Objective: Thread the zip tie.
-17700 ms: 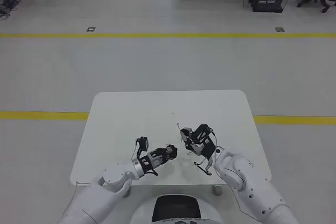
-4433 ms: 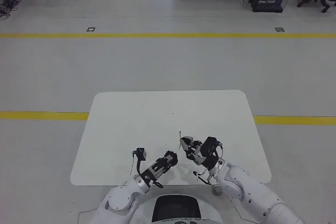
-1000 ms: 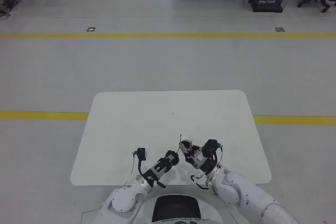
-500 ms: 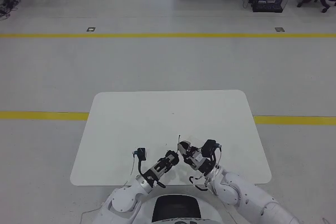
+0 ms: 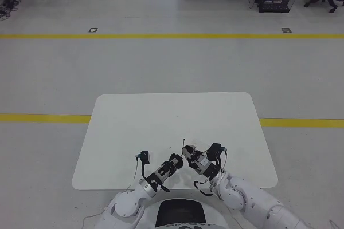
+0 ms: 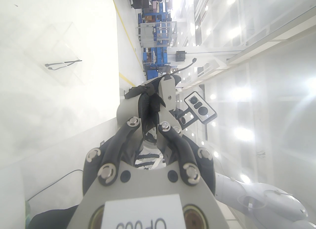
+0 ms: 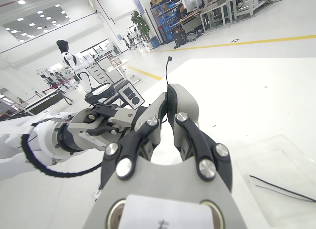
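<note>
Over the near part of the white table point(image 5: 160, 114), my right gripper point(image 7: 168, 89) is shut on a thin black zip tie point(image 7: 167, 72). The tie's head end point(image 7: 169, 59) pokes up past the fingertips. The same tie appears as a short upright line point(image 5: 184, 142) above the two grippers. My left gripper point(image 6: 147, 91) sits tip to tip against the right gripper point(image 5: 189, 156) with its dark fingers pressed together, seemingly on the tie's other end; the contact itself is hidden. The tie's head sticks up in plain view above the right gripper's fingertips point(image 6: 194, 60).
A clear plastic sheet holding spare black zip ties point(image 6: 63, 63) lies flat on the table, also beside my right arm point(image 7: 281, 189). The far half of the table point(image 5: 218, 109) is bare white surface. A small dark speck point(image 5: 176, 116) lies mid-table.
The right gripper has edged slightly toward the left gripper, closing the small gap between them. The left arm has barely moved.
</note>
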Controlling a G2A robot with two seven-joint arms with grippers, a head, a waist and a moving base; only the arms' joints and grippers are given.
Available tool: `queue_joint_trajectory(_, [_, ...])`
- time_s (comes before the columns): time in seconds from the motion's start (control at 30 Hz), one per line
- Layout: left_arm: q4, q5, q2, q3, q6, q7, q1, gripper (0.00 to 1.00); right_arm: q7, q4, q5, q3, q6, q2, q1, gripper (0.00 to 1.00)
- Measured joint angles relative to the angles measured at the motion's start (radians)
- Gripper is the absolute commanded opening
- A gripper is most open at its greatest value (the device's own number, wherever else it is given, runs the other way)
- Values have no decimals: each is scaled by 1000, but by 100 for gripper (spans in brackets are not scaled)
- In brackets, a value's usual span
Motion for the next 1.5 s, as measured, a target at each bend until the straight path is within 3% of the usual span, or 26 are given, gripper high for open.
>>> queue_joint_trajectory(1.5, [0, 0, 0, 0, 0, 0, 0, 0, -118, 24, 160, -224, 0, 51, 131, 0])
